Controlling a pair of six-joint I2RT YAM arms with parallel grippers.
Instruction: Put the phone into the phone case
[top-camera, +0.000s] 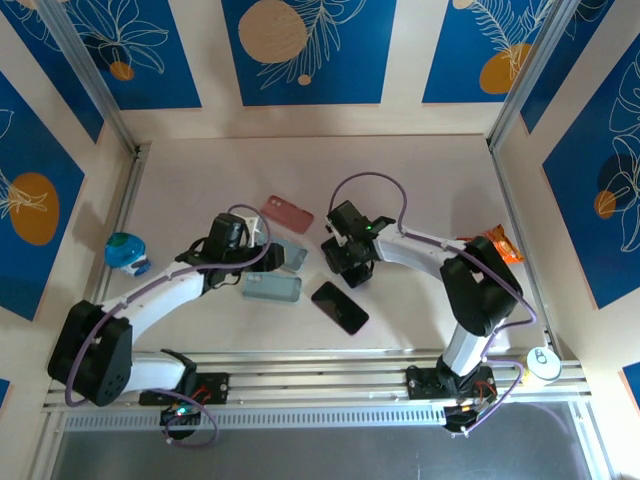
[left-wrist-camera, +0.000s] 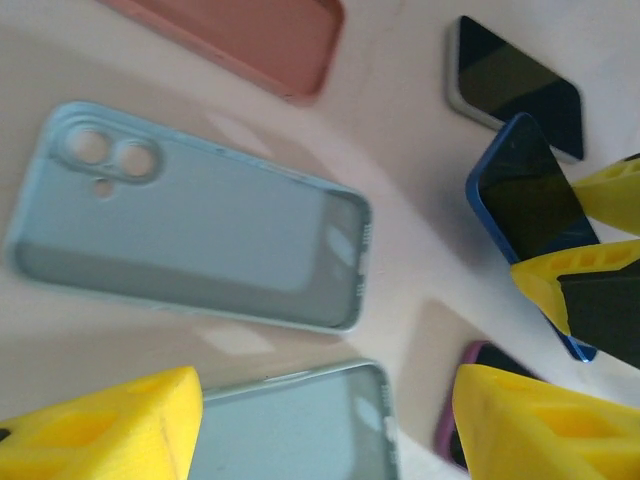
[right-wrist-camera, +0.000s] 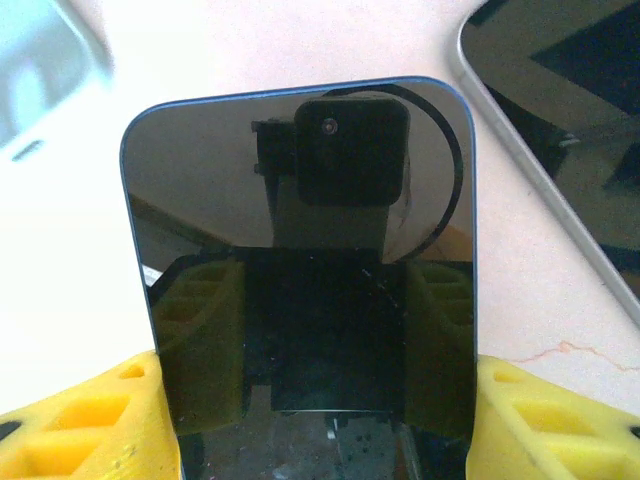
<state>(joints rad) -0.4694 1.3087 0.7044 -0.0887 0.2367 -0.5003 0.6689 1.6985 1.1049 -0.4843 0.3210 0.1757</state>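
My right gripper (right-wrist-camera: 310, 430) is shut on a dark blue phone (right-wrist-camera: 300, 260), one yellow finger on each long edge, screen facing the wrist camera. In the left wrist view the same blue phone (left-wrist-camera: 525, 205) hangs tilted to the right of the cases. A light blue case (left-wrist-camera: 190, 220) lies open side up, camera holes to the left. A second light blue case (left-wrist-camera: 300, 430) lies under my left gripper (left-wrist-camera: 320, 440), which is open and holds nothing. From above, the right gripper (top-camera: 345, 262) is just right of the two blue cases (top-camera: 290, 255) (top-camera: 272, 288), with the left gripper (top-camera: 258, 250) over them.
A pink case (top-camera: 287, 213) lies behind the blue ones. A black phone with a purple edge (top-camera: 340, 307) lies in front of the right gripper. A silver-edged phone (right-wrist-camera: 560, 90) rests beside the held one. A blue-white object (top-camera: 126, 252) sits far left, an orange packet (top-camera: 503, 245) far right.
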